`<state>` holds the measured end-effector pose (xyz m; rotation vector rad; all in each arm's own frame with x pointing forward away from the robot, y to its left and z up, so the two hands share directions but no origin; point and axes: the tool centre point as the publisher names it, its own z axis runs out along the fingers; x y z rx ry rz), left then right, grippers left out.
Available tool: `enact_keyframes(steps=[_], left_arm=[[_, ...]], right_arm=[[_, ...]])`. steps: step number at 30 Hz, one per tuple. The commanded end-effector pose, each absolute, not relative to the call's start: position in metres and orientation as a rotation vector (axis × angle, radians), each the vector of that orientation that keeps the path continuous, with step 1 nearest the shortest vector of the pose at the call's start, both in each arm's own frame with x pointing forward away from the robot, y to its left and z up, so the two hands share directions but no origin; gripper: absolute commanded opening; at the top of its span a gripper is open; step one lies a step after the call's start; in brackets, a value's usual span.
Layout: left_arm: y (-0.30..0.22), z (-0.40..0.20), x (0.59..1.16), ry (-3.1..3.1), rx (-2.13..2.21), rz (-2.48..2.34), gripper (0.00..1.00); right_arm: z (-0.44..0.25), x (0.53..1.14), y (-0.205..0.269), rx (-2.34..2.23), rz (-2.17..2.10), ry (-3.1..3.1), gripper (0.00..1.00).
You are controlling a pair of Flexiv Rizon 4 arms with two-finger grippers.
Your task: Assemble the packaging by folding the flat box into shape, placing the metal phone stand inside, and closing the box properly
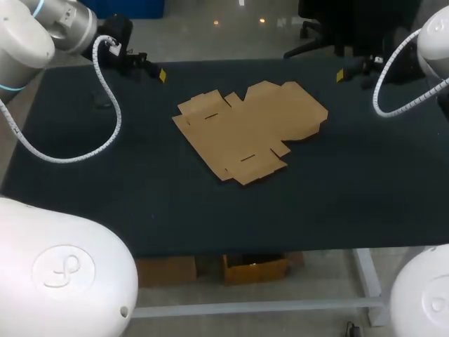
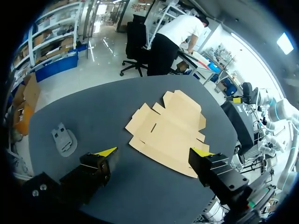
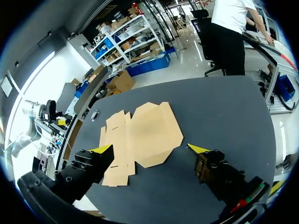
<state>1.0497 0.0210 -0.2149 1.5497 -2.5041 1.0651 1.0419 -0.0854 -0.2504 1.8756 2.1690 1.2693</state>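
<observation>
Left gripper (image 2: 155, 151) and right gripper (image 3: 150, 148) hang over the far corners of the dark table (image 1: 365, 182), at about eleven and one o'clock seen from the head camera, each with its yellow-tipped fingers spread wide and holding nothing. Between them, near the table's middle, the cardboard box (image 1: 249, 126) lies completely flat, flaps and slots splayed out, its long axis running from about ten o'clock to four o'clock. The grey metal phone stand (image 2: 63, 139) rests flat on the table, apart from the box at roughly its nine o'clock and close to the left gripper.

By the look of things the job stands at its very first step: no panel has been raised, the stand is outside, nothing is closed. The next move probably calls for one gripper to come down on the box's centre panel and pin it, while the other catches an outer flap by its edge and bends it up along the crease. Thin card lying flush on the table offers little to grab, so it may slide.
</observation>
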Motion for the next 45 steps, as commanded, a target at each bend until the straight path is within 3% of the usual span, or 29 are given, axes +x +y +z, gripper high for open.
enact_keyframes(steps=[1, 45], left_arm=[[0.014, -0.215, 1.058, -2.507, 1.542, 0.974, 1.00], [-0.006, -0.276, 1.110, -2.606, 1.180, 0.648, 1.00]], right_arm=[[-0.250, 1.052, -0.086, 1.996, 1.141, 2.217, 1.00], [-0.286, 0.952, -0.096, 2.236, 0.753, 2.448, 1.00]])
